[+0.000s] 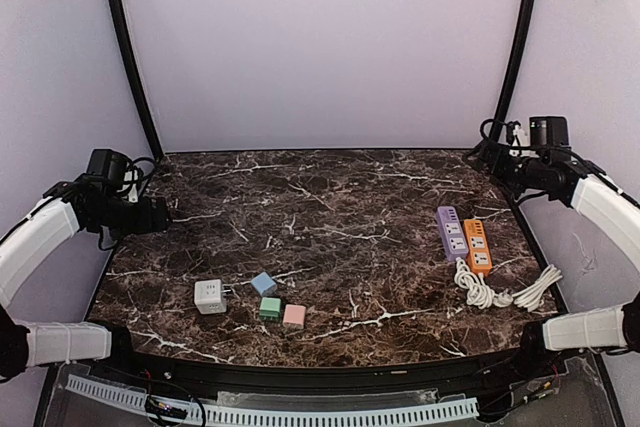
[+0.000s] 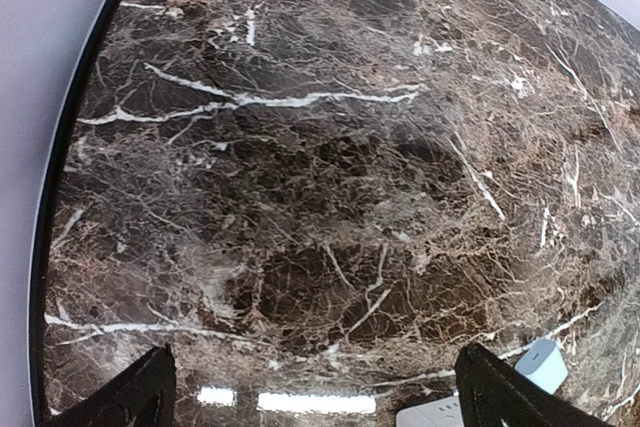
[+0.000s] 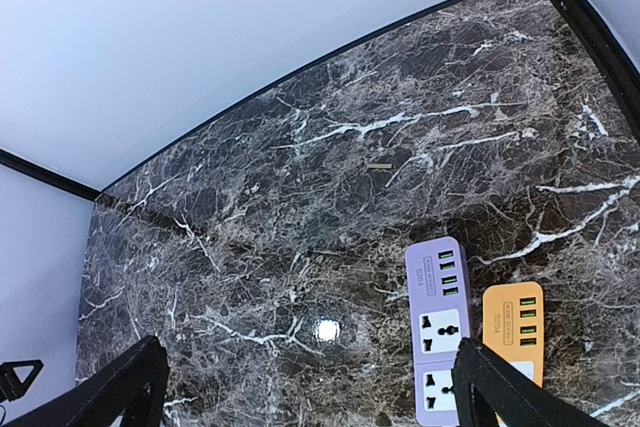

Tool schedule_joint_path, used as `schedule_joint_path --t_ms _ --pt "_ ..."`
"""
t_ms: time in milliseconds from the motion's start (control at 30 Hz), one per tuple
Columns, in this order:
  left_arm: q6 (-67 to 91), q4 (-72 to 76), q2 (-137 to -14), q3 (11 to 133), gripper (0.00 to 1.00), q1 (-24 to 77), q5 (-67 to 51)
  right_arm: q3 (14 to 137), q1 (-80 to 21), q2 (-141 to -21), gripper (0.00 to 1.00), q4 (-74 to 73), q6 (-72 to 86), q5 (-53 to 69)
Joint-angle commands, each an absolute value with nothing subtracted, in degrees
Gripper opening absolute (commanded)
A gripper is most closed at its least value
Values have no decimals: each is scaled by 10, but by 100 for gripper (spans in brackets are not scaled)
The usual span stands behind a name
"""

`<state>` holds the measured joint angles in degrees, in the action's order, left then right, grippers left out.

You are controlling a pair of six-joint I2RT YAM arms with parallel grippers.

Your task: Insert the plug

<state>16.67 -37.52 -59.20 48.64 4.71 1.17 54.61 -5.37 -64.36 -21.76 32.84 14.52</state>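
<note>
Dark brown marble with white veins makes up the worktop [image 1: 330, 217].

In the top view, four little plugs sit near the front left: a white plug [image 1: 209, 296], a blue plug [image 1: 263, 283], a green plug [image 1: 270, 308] and a pink plug [image 1: 294, 315]. Well apart from them, on the right, a purple power strip [image 1: 452, 232] and an orange power strip [image 1: 478, 245] lie side by side. Their white cords [image 1: 500, 292] curl in front. The left jaws hang over the left edge and the right jaws hang over the far right corner. Neither touches anything. I think the job has not begun, because no plug is lifted and none sits in a strip. A plug has yet to be grabbed, carried across and pushed in.

In the left wrist view, the left jaws are spread wide, with only bare marble between the two fingers [image 2: 150, 392]. The blue plug [image 2: 540, 364] and a corner of the white plug [image 2: 430, 415] peek in at the bottom right. No strip shows here.

In the right wrist view, the right jaws are wide apart and hold nothing. The purple power strip [image 3: 437, 327] lies just below them, and its holes look clear and free. In the top view those holes are too small to see. The orange power strip [image 3: 515, 322] is partly hidden by a finger. No plugs show here.
</note>
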Motion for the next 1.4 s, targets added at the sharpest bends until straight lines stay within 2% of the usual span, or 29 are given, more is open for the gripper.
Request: schedule_joint_path --t_ms 0,433,867,1367 --pt "160 -379 -588 492 99 66 -24 535 -58 -637 99 -206 347 124" --pt "156 -371 -590 489 99 90 -58 549 -103 -678 99 -265 353 59" --pt "150 -370 -597 490 97 94 -57 665 -221 -825 99 -332 297 -13" --pt "151 -373 -600 491 92 96 -54 784 -224 -1053 97 -440 266 -61"
